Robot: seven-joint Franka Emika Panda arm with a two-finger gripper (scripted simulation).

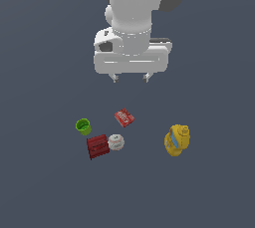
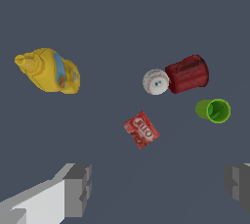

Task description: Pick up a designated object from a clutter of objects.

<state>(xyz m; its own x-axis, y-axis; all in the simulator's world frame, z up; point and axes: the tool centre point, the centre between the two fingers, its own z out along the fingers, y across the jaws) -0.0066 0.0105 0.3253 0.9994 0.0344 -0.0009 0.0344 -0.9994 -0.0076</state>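
- Approach step: the gripper (image 1: 130, 78) hangs high above the clutter, fingers spread apart, grasping nothing.
- The red lettered box (image 1: 124, 117) lies flat, alone, near the baseball (image 1: 115, 142).
- Next, I judge: descend, align the jaws across the box.
- Count: 1 box, 1 baseball, 1 ribbed red block (image 1: 97, 146), 1 green cup (image 1: 83, 126), 1 yellow bottle (image 1: 177, 140).

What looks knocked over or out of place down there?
The yellow bottle lies on its side, apart from the others. The green cup is tipped too. Nothing looks spilled or damaged.

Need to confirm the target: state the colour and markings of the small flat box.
Bright red with white lettering on its face; the small flat box shows best in the wrist view.
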